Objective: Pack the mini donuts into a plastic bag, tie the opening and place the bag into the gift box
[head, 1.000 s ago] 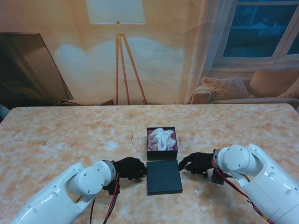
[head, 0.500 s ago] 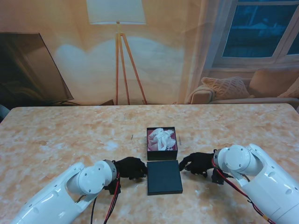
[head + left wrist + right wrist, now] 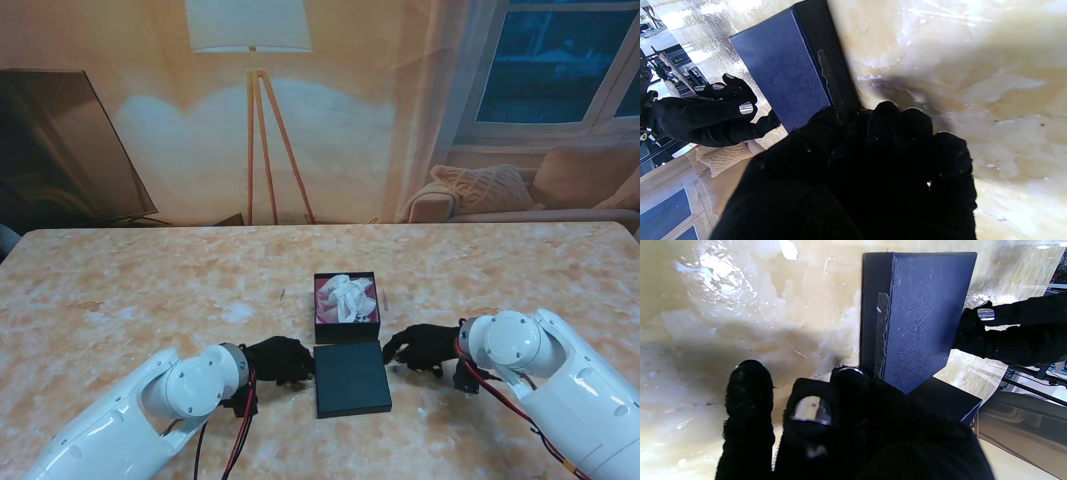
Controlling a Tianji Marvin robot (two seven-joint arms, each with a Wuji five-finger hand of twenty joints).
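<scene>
The open dark gift box [image 3: 347, 322] stands mid-table with the crinkled white plastic bag [image 3: 347, 297] inside it on pink lining. Its dark blue lid [image 3: 351, 379] lies flat on the table, just nearer to me. My left hand [image 3: 280, 360] rests at the lid's left edge; the left wrist view shows the fingers [image 3: 893, 123] curled together against the lid's [image 3: 783, 70] side. My right hand [image 3: 420, 348] is at the lid's far right corner, with fingers [image 3: 748, 386] apart and fingertips touching the lid's [image 3: 923, 306] side wall. No donuts are visible.
The marbled table [image 3: 150, 280] stretches wide to both sides and beyond the box. A small thin dark item [image 3: 283, 294] lies left of the box. A floor lamp, a sofa and a window stand behind the table.
My right hand has stayed still at the lid's corner. The left hand, the lid and the box stay where they were.
</scene>
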